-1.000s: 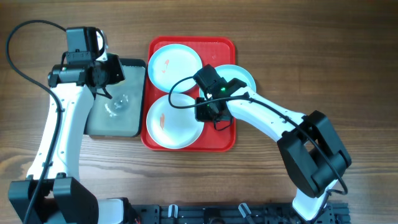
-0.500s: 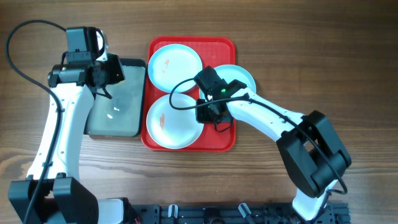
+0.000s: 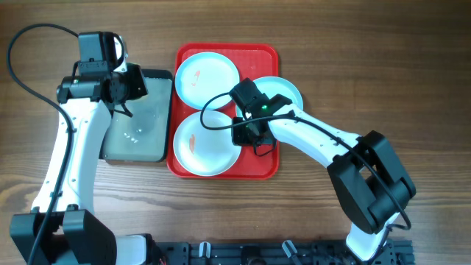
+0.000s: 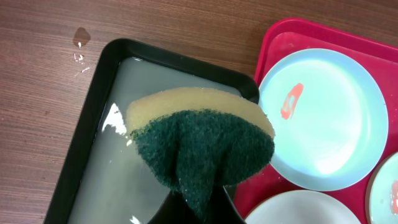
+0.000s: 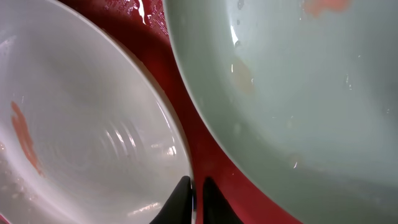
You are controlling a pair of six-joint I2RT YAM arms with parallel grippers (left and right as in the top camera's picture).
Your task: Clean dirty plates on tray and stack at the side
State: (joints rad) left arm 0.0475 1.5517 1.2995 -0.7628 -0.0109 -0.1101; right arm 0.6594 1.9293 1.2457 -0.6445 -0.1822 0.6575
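**Surface.** Brown wood-grain tabletop, which shows in the overhead and left wrist views. A few water drops sit on the wood just beyond the grey tray's far corner. A black rail runs along the near edge.

**Item 1.** Large bright red rectangular plastic tray with rounded corners and a raised rim, at mid-tabletop. It carries the three plates.

**Item 2.** Round white plate with pale teal rim, rear, at the back of the red tray. It has one reddish smear.

**Item 3.** Round white plate with pale teal rim, front, at the front of the red tray. It has a reddish streak left of centre and looks wet.

**Item 4.** Round light teal plate, on the tray's right side and overlapping its right rim. It has a faint reddish mark.

**Item 5.** Smaller black-rimmed grey tray holding shallow water, just beside the red tray's left edge.

**Item 6.** Yellow sponge with dark green scouring face, hanging above the grey tray.

**Left tool**: clamped narrow on the sponge, over the grey tray's back end.

**Right tool**: fingers drawn almost together, pinching the right-hand rim of the front white plate, in the gap between it and the teal plate.
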